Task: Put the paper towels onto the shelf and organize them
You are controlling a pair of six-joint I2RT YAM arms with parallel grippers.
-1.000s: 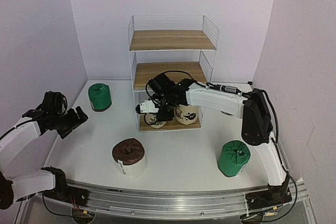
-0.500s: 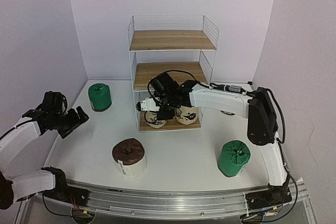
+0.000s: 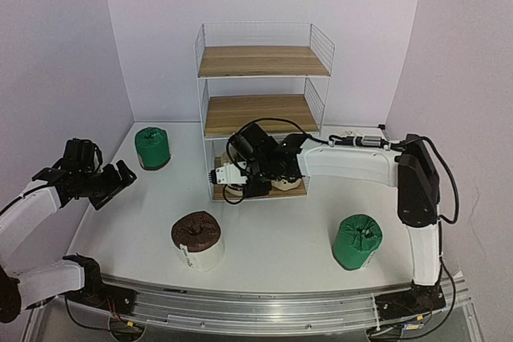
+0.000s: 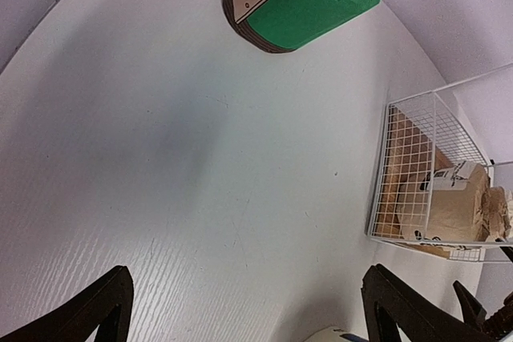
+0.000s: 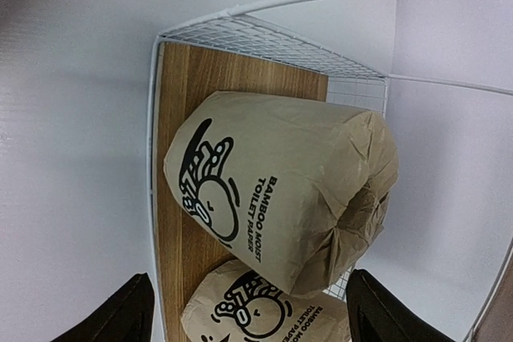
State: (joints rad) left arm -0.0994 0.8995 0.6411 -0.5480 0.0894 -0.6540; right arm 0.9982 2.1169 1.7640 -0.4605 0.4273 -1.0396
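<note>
Two paper towels are standing nearest on the desk [image 3: 272, 230]: the brown-topped roll [image 3: 197, 239] and a green roll [image 3: 357, 241]. The left tool [image 3: 112, 186] and right tool [image 5: 250, 310] are hanging with fingers spread wide, holding nothing. Farther, the right arm [image 3: 345, 162] is partly covering two beige rolls [image 5: 280, 190] on the shelf's [image 3: 260, 62] lowest board. A second green roll [image 3: 151, 147] is sitting to the left.

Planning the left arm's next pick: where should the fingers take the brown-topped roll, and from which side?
The brown-topped roll stands upright, alone on the table, its round wall free all round; the puckered top offers no edge. So probably take the white side wall about mid-height, across its width, with the open left gripper coming from the left, the nearest side.
</note>
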